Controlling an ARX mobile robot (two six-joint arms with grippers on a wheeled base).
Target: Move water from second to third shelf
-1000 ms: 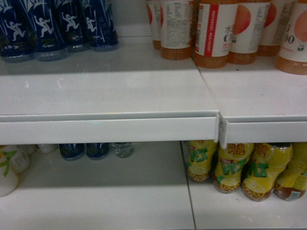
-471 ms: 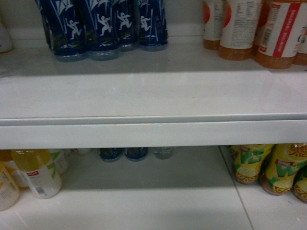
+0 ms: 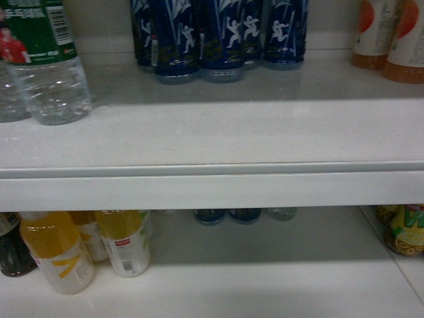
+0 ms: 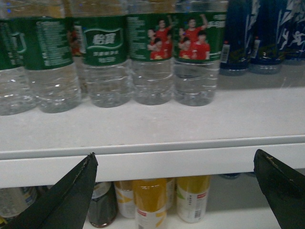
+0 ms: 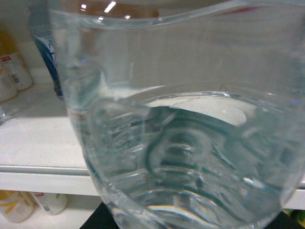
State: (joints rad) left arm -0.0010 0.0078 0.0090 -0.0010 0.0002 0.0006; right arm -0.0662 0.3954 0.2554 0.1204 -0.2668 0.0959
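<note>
Since a second ago the head view has slid left: the orange drink bottles sit at the far right now, and a water bottle with a green label has come in at the top left. It stands on the white shelf, beside dark blue bottles. Below, yellow juice bottles stand on a lower white shelf. The left wrist view shows a row of water bottles standing upright on the shelf, and the left gripper has its two dark fingers wide apart. The right wrist view is filled by a clear bottle of water, very close. The right claw's dark tips show at the bottom, closed around the bottle.
</note>
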